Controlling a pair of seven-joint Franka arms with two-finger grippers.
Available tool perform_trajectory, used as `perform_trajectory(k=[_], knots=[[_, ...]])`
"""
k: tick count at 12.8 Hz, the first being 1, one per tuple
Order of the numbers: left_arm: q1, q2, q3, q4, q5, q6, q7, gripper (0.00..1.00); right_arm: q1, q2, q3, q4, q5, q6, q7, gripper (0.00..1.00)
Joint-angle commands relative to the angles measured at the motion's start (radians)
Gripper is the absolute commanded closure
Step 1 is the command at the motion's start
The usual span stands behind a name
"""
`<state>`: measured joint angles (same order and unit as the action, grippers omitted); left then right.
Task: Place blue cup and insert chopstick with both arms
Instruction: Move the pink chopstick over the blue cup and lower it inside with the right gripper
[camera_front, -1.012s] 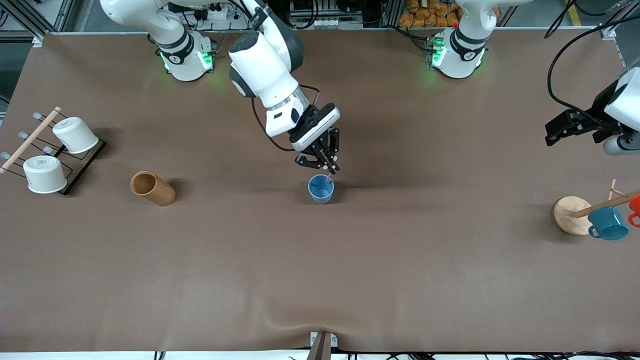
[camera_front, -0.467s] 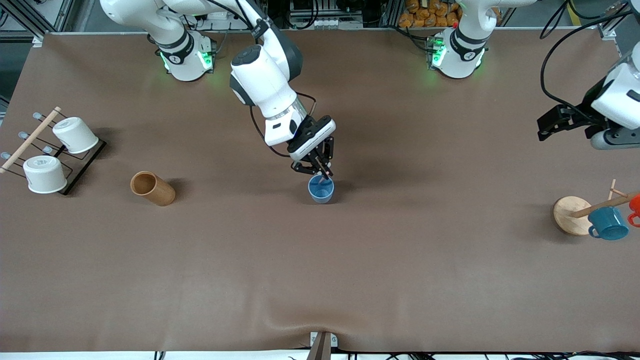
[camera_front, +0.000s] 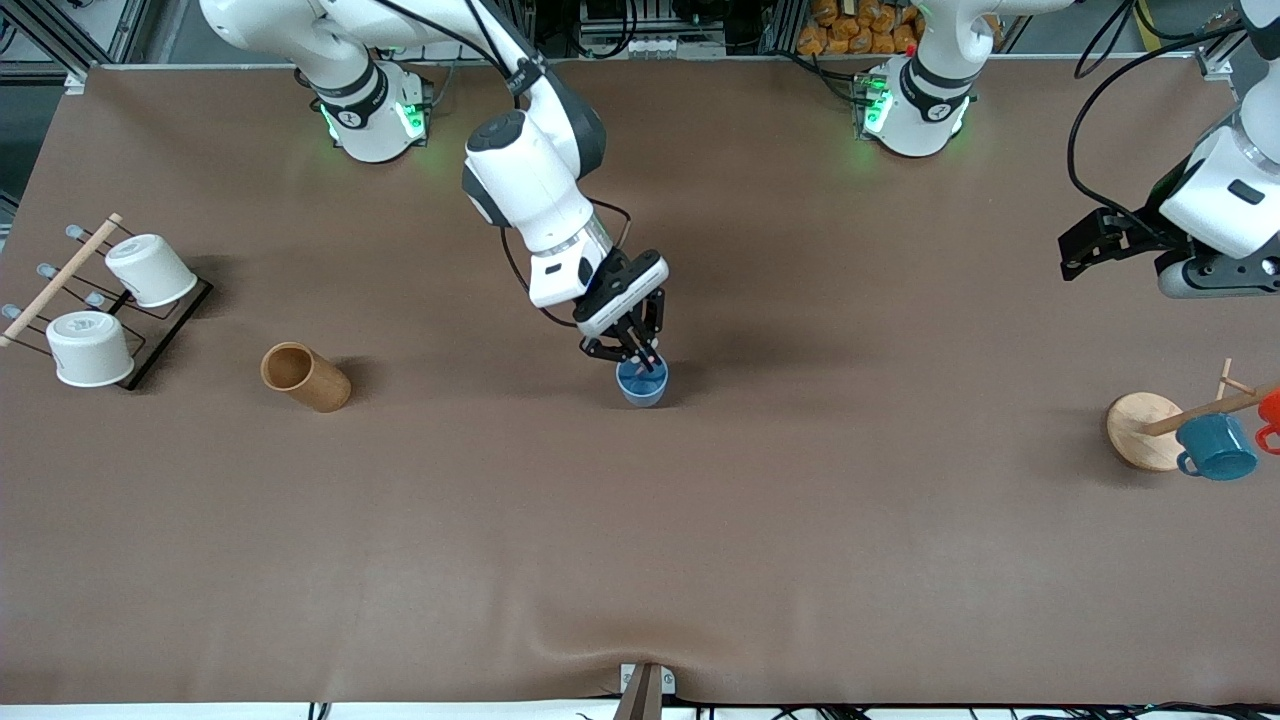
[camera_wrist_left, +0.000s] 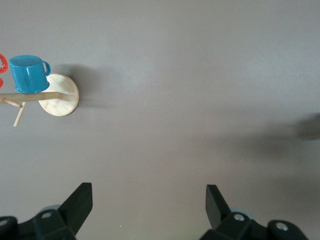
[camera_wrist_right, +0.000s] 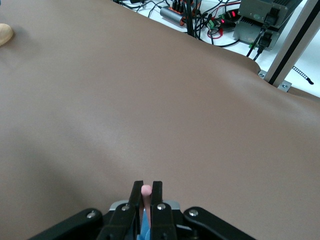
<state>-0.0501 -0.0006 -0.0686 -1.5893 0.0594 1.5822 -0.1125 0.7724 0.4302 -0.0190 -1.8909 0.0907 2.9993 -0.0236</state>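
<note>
The right gripper (camera_front: 640, 352), mid-frame, pinches the thin, light chopstick (camera_wrist_right: 146, 190) near its top over the blue cup (camera_front: 641, 384). The left gripper (camera_wrist_left: 149, 201) waits open at the right edge.

Left tool (camera_wrist_left: 145, 205), fingers spread wide, above bare tabletop (camera_wrist_left: 190, 100); teal mug (camera_wrist_left: 28, 73) hangs on wooden rack (camera_wrist_left: 59, 95).

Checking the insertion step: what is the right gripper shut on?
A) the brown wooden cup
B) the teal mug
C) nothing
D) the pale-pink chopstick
D: the right gripper, over the blue cup, has its jaws pinched on the chopstick, pink tip showing between them.
</note>
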Motion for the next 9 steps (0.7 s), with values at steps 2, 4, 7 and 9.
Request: perform_trajectory(k=[2, 4, 7, 9], knots=[[0.012, -0.021, -0.022, 0.005, -0.010, -0.001, -0.003, 0.00, -0.012, 0.024, 0.008, 0.032, -0.008, 0.009, 0.007, 0.00], [0.013, -0.025, -0.022, 0.002, -0.010, -0.010, -0.004, 0.00, -0.019, 0.022, 0.008, 0.032, -0.006, 0.009, 0.008, 0.00], [0.019, -0.027, -0.016, 0.000, -0.012, -0.024, -0.004, 0.00, -0.021, 0.013, 0.008, 0.033, -0.005, 0.007, 0.014, 0.00], [0.024, -0.030, -0.016, 0.002, -0.012, -0.025, -0.004, 0.00, -0.021, 0.009, 0.008, 0.032, -0.005, 0.007, 0.014, 0.00]])
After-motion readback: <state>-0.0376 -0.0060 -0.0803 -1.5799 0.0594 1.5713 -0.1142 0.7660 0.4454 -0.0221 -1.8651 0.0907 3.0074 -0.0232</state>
